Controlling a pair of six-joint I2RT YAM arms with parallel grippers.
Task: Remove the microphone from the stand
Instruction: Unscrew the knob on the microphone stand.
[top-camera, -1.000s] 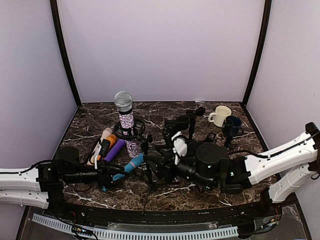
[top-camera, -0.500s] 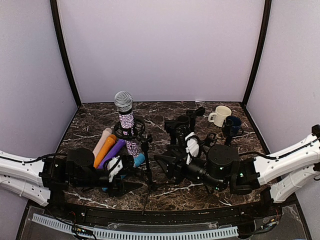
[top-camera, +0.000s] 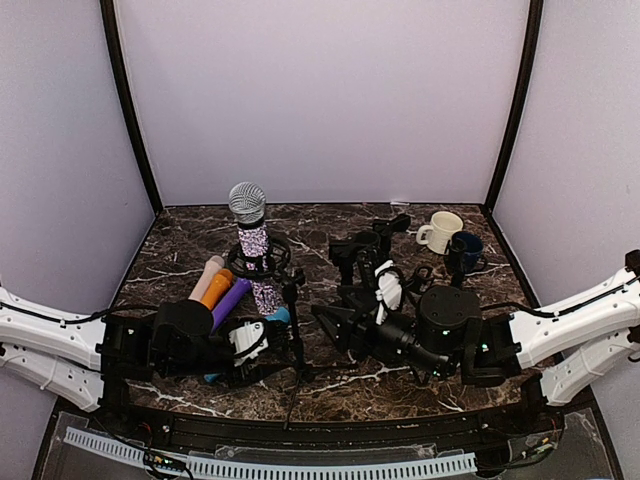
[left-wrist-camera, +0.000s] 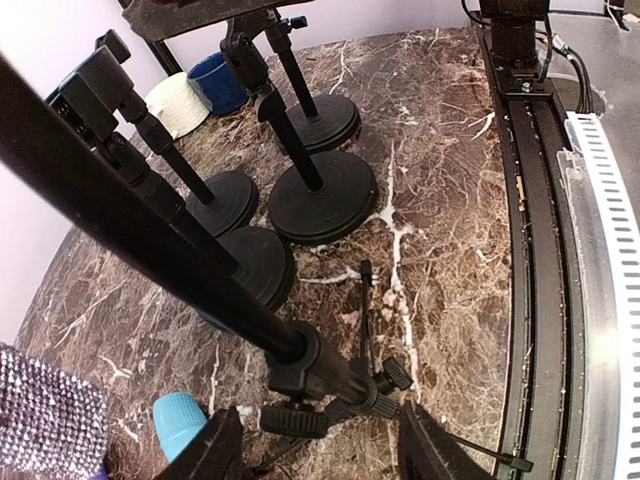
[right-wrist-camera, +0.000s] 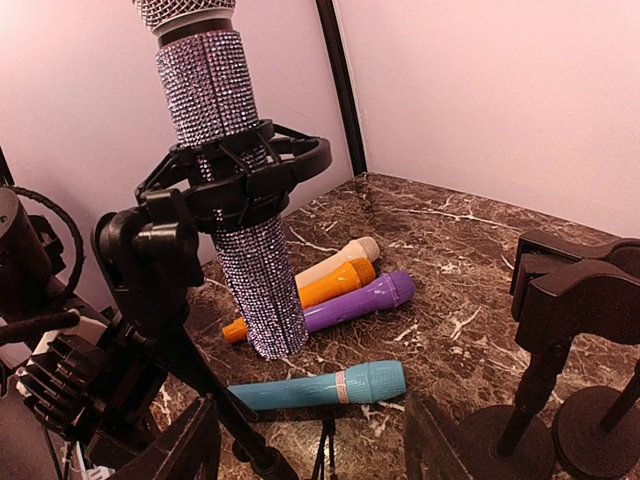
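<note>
A rhinestone-covered microphone (top-camera: 251, 238) with a silver mesh head stands upright in the black ring mount (top-camera: 268, 262) of a tripod stand (top-camera: 294, 325). In the right wrist view the microphone (right-wrist-camera: 232, 190) rises at upper left, clamped in the mount (right-wrist-camera: 240, 175). My right gripper (right-wrist-camera: 318, 452) is open, low on the table to the stand's right, with a teal microphone (right-wrist-camera: 330, 385) lying ahead of it. My left gripper (left-wrist-camera: 320, 458) is open at the stand's foot. The tripod hub (left-wrist-camera: 335, 385) sits just ahead between its fingers, untouched.
Cream, orange and purple microphones (top-camera: 218, 290) lie left of the stand. Several empty desk stands with round bases (left-wrist-camera: 322, 195) crowd the middle of the table. A white mug (top-camera: 441, 231) and a blue mug (top-camera: 466, 250) stand at the back right.
My left gripper has moved right up to the stand's foot and narrowed a little. My right gripper has drawn back to the right, away from the stand.
</note>
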